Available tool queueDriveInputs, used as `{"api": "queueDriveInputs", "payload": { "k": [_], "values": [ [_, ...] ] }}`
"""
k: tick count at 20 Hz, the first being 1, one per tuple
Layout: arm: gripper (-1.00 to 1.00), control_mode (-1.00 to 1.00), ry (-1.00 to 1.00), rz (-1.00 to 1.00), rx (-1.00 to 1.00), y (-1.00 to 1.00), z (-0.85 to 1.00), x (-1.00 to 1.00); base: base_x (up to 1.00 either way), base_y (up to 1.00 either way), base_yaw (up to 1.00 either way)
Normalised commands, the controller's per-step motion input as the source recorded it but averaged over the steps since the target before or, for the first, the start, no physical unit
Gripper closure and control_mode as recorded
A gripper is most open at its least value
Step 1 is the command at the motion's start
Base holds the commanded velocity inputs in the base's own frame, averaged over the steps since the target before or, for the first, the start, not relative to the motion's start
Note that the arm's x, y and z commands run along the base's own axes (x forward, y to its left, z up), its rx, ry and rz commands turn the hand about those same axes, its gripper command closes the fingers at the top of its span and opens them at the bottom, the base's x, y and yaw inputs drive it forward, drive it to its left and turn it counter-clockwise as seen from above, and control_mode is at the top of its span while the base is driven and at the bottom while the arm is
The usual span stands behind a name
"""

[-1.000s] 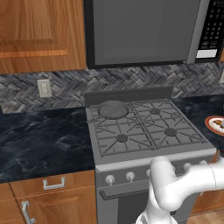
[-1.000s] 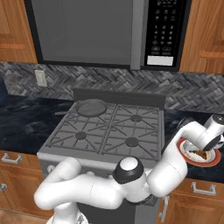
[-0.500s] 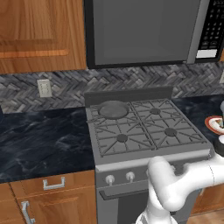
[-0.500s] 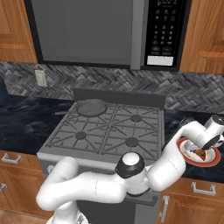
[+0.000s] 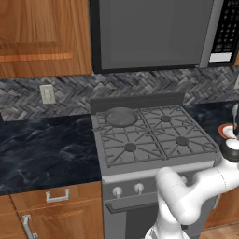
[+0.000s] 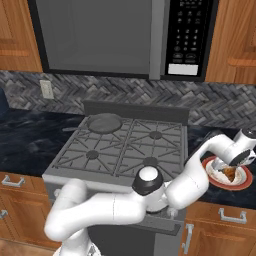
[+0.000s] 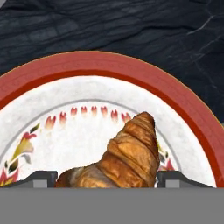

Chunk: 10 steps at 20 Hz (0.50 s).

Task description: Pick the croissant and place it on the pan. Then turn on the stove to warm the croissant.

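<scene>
The croissant [image 7: 127, 157], orange-brown and curved, is held just above a white plate with an orange-red rim [image 7: 109, 65]. My gripper [image 7: 107, 178] is closed on it, one fingertip [image 7: 41, 177] on each side of the pastry and close against its flanks. Seen from the right base, the gripper [image 6: 232, 167] reaches down over the plate [image 6: 240, 186] on the dark counter right of the stove [image 6: 120, 150]. The grey pan [image 6: 105, 122] rests on the rear left burner, also seen from the left base as pan [image 5: 120, 116] on stove [image 5: 154, 140].
Round knobs [image 5: 138, 188] line the stove's front. A grey microwave [image 6: 100, 35] hangs above the range. Dark marble counter [image 5: 46, 144] runs left of the stove, wooden cabinets above and below. My white arm [image 6: 150, 195] stretches across the stove's front right corner.
The hand has risen a little from the plate and the fingers have drawn in toward the croissant. Pan and plate stay put.
</scene>
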Motion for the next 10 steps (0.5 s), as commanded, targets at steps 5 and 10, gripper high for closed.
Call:
{"api": "queueDriveInputs", "payload": {
  "k": [5,10],
  "values": [
    [1.0,-1.0,0.01,0.08,0.01,0.08,-0.19,-0.08,0.0,0.0,0.0],
    [1.0,-1.0,0.0,0.48,0.0,0.41,-0.2,-0.2,0.0,0.0,0.0]
  ]
}}
